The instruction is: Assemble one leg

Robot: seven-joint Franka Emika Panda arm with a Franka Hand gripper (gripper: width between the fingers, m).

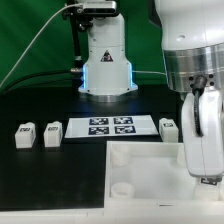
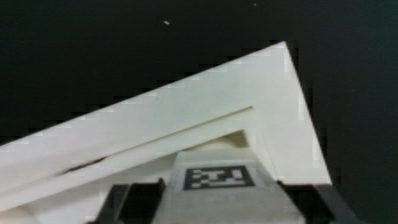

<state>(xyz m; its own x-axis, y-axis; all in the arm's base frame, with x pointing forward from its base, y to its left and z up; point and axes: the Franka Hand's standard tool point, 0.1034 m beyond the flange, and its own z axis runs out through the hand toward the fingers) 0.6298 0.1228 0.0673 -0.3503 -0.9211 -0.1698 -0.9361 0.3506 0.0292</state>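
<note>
In the wrist view my gripper (image 2: 231, 208) is shut on a leg (image 2: 217, 180), a small white piece with a square black-and-white tag, which fills the gap between the two dark fingers (image 2: 135, 203). Under it lies a corner of the large white panel (image 2: 196, 115). In the exterior view the gripper (image 1: 207, 172) hangs over the panel's (image 1: 140, 168) right side, and the held leg shows below the hand. Three more legs stand on the black table: two at the exterior view's left (image 1: 24, 135) (image 1: 52, 133) and one right of the marker board (image 1: 168, 127).
The marker board (image 1: 110, 126) lies flat behind the panel. The robot's base (image 1: 106, 62) stands at the back, with cables running off to the exterior view's left. The panel has a round socket (image 1: 120, 187) near its front left corner.
</note>
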